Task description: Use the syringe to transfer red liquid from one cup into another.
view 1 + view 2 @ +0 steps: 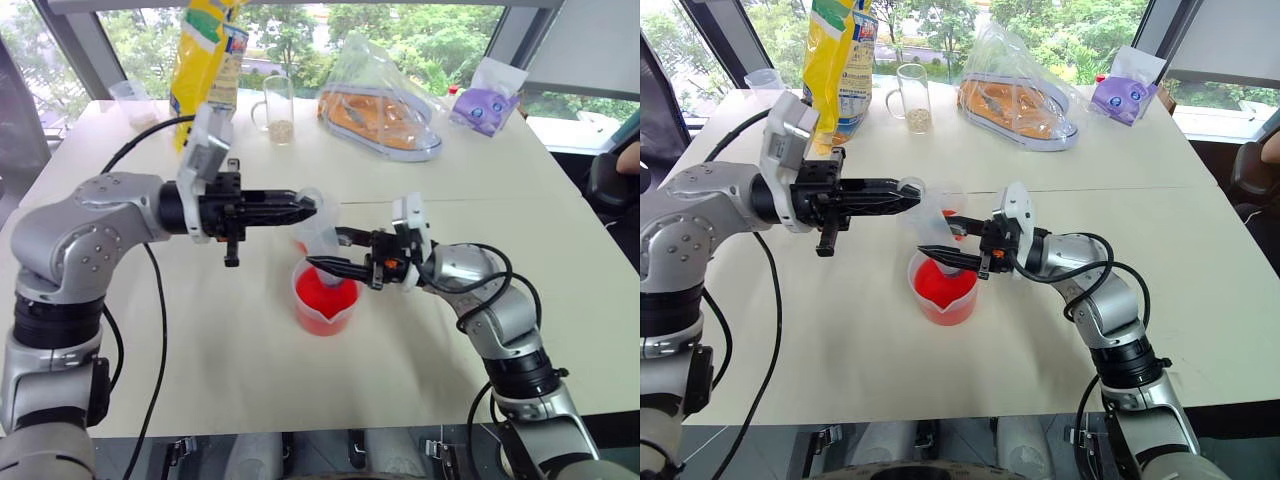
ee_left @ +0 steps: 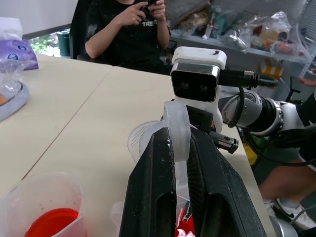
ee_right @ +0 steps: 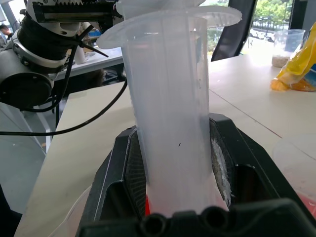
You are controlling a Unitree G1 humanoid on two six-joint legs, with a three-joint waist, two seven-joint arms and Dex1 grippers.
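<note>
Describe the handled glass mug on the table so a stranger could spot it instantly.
On the pale table, look to the far edge, just right of the tall yellow bag. The glass mug stands there, clear and handled, with a shallow layer of beige grains at its bottom.

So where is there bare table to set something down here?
The pale table is bare along its near edge, and right of the translucent beaker of red liquid. The far edge is crowded: yellow bag, handled glass mug, clear plastic package.

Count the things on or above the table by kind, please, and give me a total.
Cups and beakers: 4: beaker, small cup, mug, grain cup
Syringe: 1
Bags and packs: 3: yellow bag, clear bag, purple pack
Total: 8
</note>
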